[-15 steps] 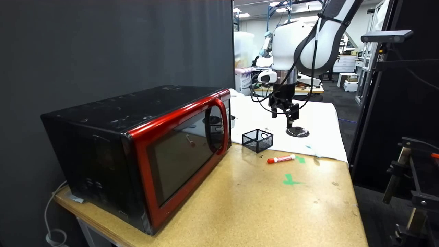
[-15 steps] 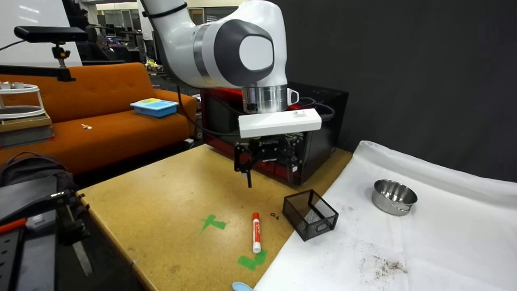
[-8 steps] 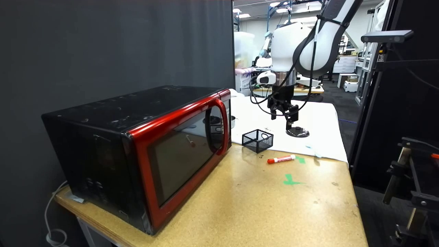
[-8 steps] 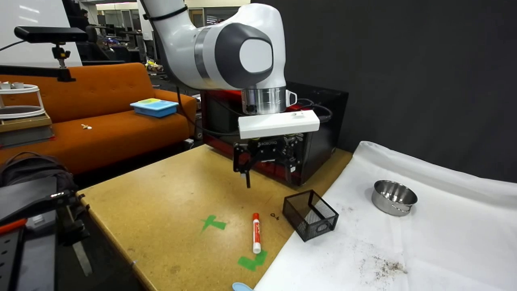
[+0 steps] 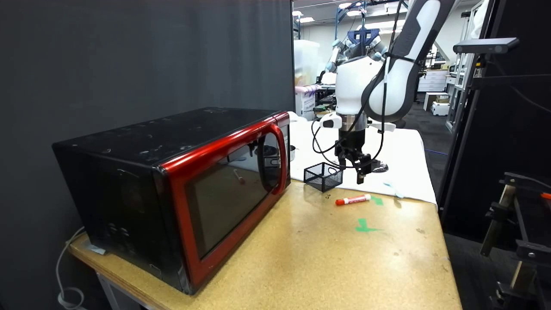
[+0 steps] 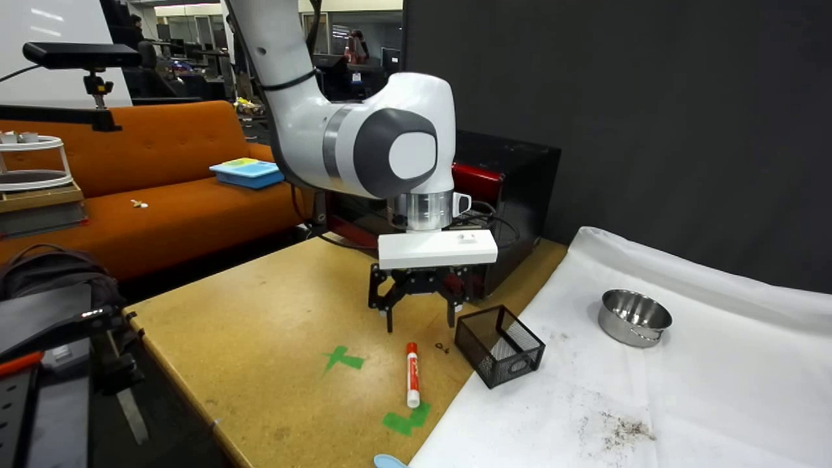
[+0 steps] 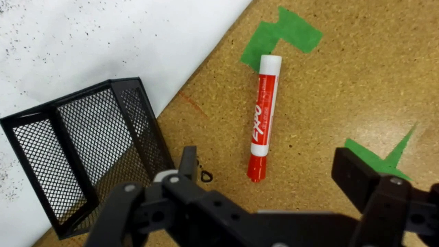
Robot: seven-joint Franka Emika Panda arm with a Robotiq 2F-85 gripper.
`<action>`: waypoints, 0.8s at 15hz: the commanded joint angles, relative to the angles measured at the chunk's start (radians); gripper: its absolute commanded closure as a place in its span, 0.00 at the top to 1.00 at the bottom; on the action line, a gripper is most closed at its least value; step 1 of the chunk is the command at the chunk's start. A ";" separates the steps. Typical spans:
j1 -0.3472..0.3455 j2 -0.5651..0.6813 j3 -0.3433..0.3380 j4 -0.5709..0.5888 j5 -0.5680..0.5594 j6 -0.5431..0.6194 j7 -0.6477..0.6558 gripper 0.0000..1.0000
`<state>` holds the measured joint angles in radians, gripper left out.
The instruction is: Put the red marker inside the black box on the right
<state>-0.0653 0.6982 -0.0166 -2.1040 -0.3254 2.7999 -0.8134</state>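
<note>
The red marker (image 5: 353,199), red and white with a red cap, lies on the wooden table beside the black box; it also shows in an exterior view (image 6: 413,374) and the wrist view (image 7: 264,109). The black box (image 5: 323,177) is a small open-topped wire-mesh container, standing across the edge of the white sheet (image 6: 643,403); it also shows in an exterior view (image 6: 513,369) and the wrist view (image 7: 92,137). My gripper (image 6: 420,325) is open and empty, pointing down above the table near the marker's cap end. In the wrist view (image 7: 265,152) the cap lies between the fingers.
A big black-and-red microwave (image 5: 228,198) stands on the table. A steel pot (image 6: 634,318) sits on the white sheet beyond the box. A light blue utensil (image 6: 389,461) and green tape (image 6: 343,357) are on the table. A dark round object (image 5: 380,168) is behind my gripper.
My gripper has moved down toward the table and slightly to the left in both exterior views. It stays open. The marker and the box have not moved.
</note>
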 commanded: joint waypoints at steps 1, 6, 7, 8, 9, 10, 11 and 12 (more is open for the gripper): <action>-0.045 0.054 0.029 0.051 0.006 0.028 0.013 1.00; -0.094 0.111 0.054 0.091 0.017 0.015 0.006 1.00; -0.107 0.118 0.055 0.094 0.019 0.017 0.006 1.00; -0.119 0.126 0.058 0.098 0.023 0.014 0.004 1.00; -0.128 0.132 0.057 0.103 0.026 0.011 0.005 1.00; -0.134 0.142 0.057 0.112 0.027 0.008 0.006 1.00; -0.139 0.155 0.059 0.120 0.027 0.002 0.005 1.00; -0.141 0.164 0.061 0.126 0.026 0.000 0.005 1.00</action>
<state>-0.1787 0.8325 0.0161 -2.0096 -0.3153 2.8126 -0.8011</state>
